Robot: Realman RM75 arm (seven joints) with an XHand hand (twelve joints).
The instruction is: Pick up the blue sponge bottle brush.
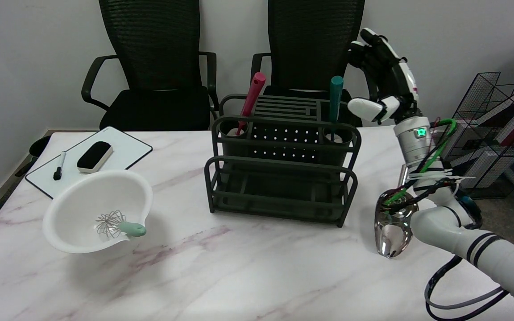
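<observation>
A: The fingers [375, 53] of the right hand [384, 76] were spread and held nothing, raised just right of the dark rack [283, 178].

B: And the brush?

A: The blue sponge bottle brush [336, 99] stood handle-up in the rack's right cup, sponge end hidden. Probably light and stiff; grip the bare handle top

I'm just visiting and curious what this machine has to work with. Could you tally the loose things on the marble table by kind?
Long-handled brushes standing in the dark green rack: 2 (pink-handled, teal-handled)
White mixing bowl: 1
Green-handled wire whisk: 1
White dry-erase board: 1
Black marker: 1
Black eraser: 1
Shiny metal ladle: 1
Total: 8
</observation>
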